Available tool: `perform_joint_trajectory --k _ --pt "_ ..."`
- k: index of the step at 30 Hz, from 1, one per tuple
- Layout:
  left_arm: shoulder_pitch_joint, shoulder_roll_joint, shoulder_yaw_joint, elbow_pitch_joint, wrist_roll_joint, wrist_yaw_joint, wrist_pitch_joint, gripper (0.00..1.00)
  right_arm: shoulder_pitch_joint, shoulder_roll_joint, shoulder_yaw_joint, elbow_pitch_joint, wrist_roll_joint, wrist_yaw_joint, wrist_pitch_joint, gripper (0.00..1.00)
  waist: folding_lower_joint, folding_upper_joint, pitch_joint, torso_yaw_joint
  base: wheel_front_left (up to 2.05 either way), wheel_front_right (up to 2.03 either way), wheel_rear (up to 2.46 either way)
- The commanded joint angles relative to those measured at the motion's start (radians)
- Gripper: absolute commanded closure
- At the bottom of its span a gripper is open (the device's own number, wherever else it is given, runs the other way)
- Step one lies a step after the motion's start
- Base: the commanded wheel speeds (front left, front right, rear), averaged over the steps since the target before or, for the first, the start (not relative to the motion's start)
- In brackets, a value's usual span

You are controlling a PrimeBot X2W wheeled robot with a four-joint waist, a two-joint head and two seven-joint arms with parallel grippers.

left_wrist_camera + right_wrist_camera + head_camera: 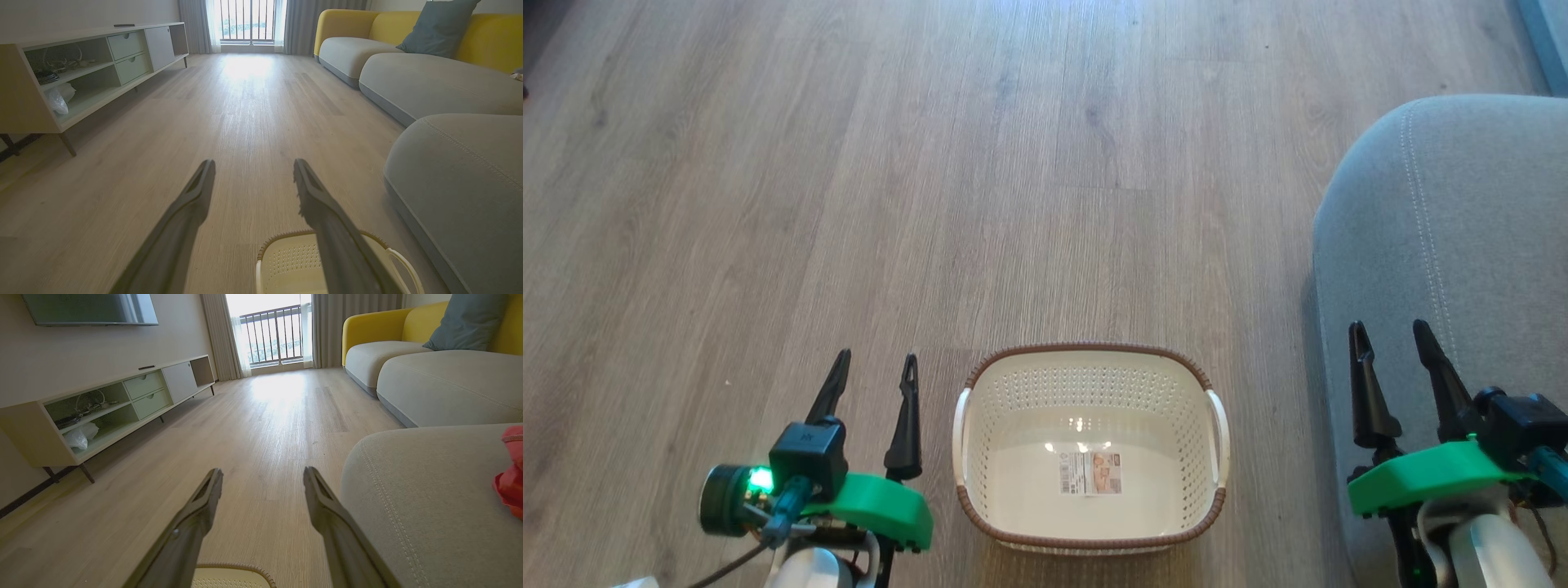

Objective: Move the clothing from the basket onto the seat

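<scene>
A: So, where is the clothing (510, 477)?

B: On the seat (1462, 204). From the right wrist it shows as a red heap at about 3 o'clock of the right claw (1388, 325), cut off by the picture's edge, so I cannot tell its long axis.

A: And the basket (1086, 349)?

B: On the floor (849, 163) between the two arms, long axis running 9 to 3 in the head view. Nothing lies in it except the label (1090, 473) on its bottom.

A: The claws?

B: The left claw (877, 355) hangs just at the basket's 9 o'clock, fingers spread wide and gripping nothing. The right claw is over the seat's near edge at the basket's 3 o'clock, equally wide and bare.

A: Which arm is nearer the clothing?

B: The right one, clearly; the left has the basket between it and the seat. As I judge it, the moving looks done, so no reach into the basket seems called for.
</scene>
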Motion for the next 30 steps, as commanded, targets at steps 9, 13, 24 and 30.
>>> perform_joint_trajectory --k 9,13,24,30 --pt "-0.043 -0.002 0.031 -0.034 -0.007 -0.007 -0.005 0.00 -0.033 -0.012 0.021 -0.024 -0.001 0.007 -0.007 0.00 0.0000 -0.0001 0.009 -0.001 0.00 0.00 0.00" --pt "-0.042 -0.002 0.032 -0.027 -0.025 -0.015 -0.005 0.00 -0.036 -0.013 0.021 -0.024 0.000 0.007 -0.007 0.00 0.0000 -0.0001 0.010 -0.003 0.00 0.00 0.00" --pt "-0.042 -0.002 0.035 -0.013 -0.046 -0.027 -0.005 0.00 -0.037 -0.017 0.027 -0.020 0.003 0.007 -0.007 0.00 0.0000 -0.0001 0.004 -0.006 0.00 0.00 0.00" --pt "-0.040 -0.002 0.034 -0.011 -0.060 -0.028 -0.005 0.00 -0.038 -0.021 0.028 -0.020 0.004 0.007 -0.007 0.00 0.0000 -0.0001 0.001 -0.008 0.00 0.00 0.00"
